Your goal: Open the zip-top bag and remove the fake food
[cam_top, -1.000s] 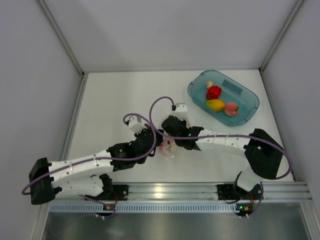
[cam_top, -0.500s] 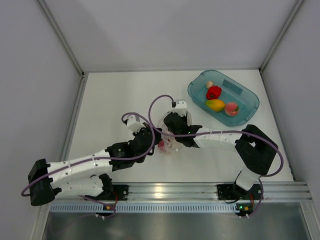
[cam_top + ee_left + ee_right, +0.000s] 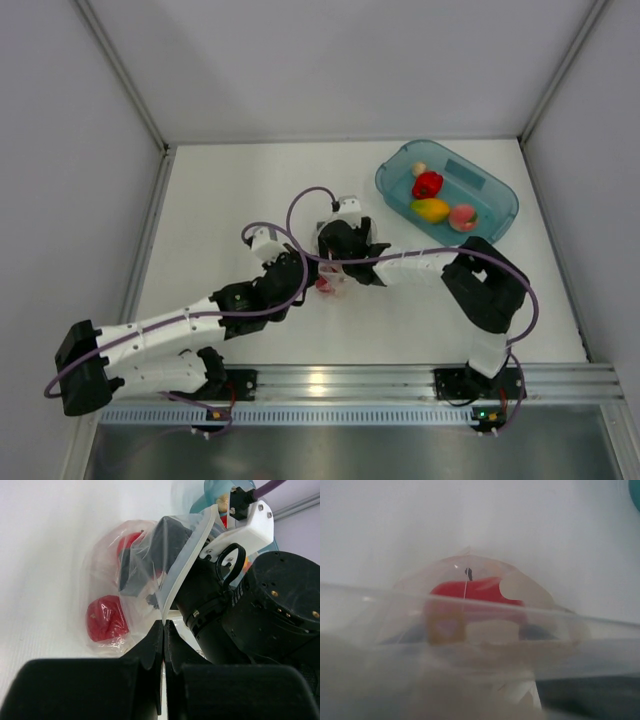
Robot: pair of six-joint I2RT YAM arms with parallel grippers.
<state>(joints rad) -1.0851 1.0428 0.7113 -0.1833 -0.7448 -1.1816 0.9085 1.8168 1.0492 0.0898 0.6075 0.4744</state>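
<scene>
The zip-top bag (image 3: 107, 565), clear crinkly plastic, lies on the white table between both grippers; in the top view the bag (image 3: 330, 287) is partly covered by them. My left gripper (image 3: 163, 625) is shut on the bag's white rim strip. The right gripper (image 3: 145, 560) reaches in through the bag's mouth, its dark fingers apart under the plastic. Two red pieces of fake food are inside: one (image 3: 106, 619) near the bottom, one (image 3: 131, 539) just past the right fingers. In the right wrist view, plastic blurs everything except a red piece (image 3: 475, 590) ahead.
A teal translucent tub (image 3: 495, 190) stands at the back right. It holds a red pepper (image 3: 428, 184), a yellow fruit (image 3: 431, 209), a pink peach (image 3: 463, 217) and a small beige piece (image 3: 419, 169). White walls enclose the table on three sides.
The right arm has pushed left and further into the bag, and its fingers have spread. The left gripper has kept its pinch on the rim, shifting slightly with the bag.
</scene>
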